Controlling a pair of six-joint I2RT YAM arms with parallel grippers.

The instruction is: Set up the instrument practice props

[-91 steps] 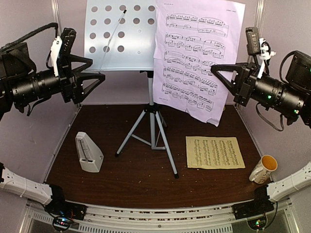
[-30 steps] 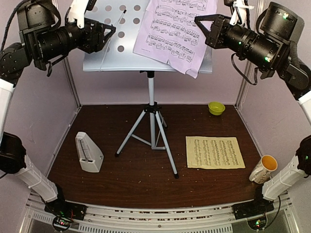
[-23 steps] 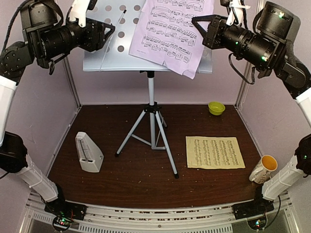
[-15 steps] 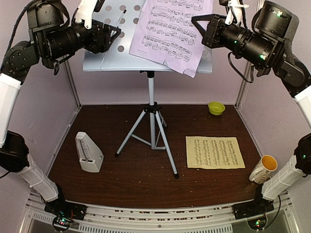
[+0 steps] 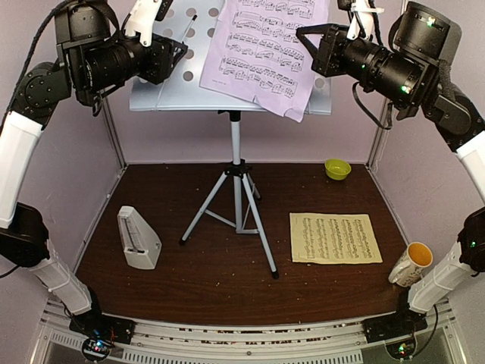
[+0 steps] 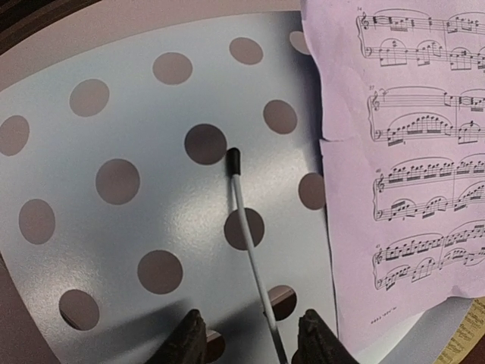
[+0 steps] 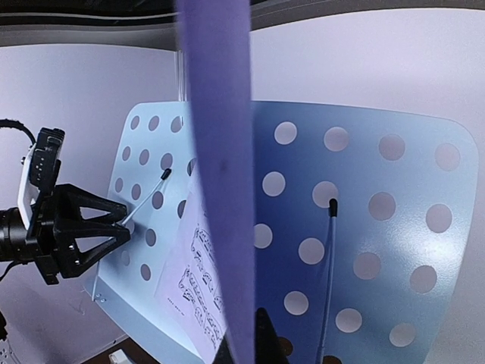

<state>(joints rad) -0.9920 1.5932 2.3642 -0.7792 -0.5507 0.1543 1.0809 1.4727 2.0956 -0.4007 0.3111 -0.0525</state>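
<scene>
Nearest the arm bases, far to the right of the silver tripod [image 5: 236, 205], a mug [image 5: 410, 264] is standing upright at the worktop's [image 5: 212, 292] right edge, showing its orange inside. A little farther back, the pale yellow page [image 5: 335, 238] is lying flat on the worktop just right of the tripod's right leg, apart from the mug. At about the same depth on the other side, well left of the tripod's left leg, the light grey metronome [image 5: 138, 238] is standing upright. Behind and to the right of the tripod, a small green bowl [image 5: 337, 168] is sitting near the back wall.

On top of the tripod's pole, the light blue perforated desk [image 5: 163, 87] is facing the arms. The lilac page [image 5: 265, 53] is lying tilted across its right half, with a lower corner hanging past the desk's lip.

High and left of the tripod, the left gripper [image 5: 180, 59] is hovering at the desk's left half. In its wrist view the fingertips [image 6: 186, 341] are standing apart, with the desk's thin white retaining rod [image 6: 246, 227] running up between them. High and right of the tripod, the right gripper [image 5: 303, 36] is clamping the lilac page at its right edge; the sheet is appearing edge-on in that wrist view.
</scene>
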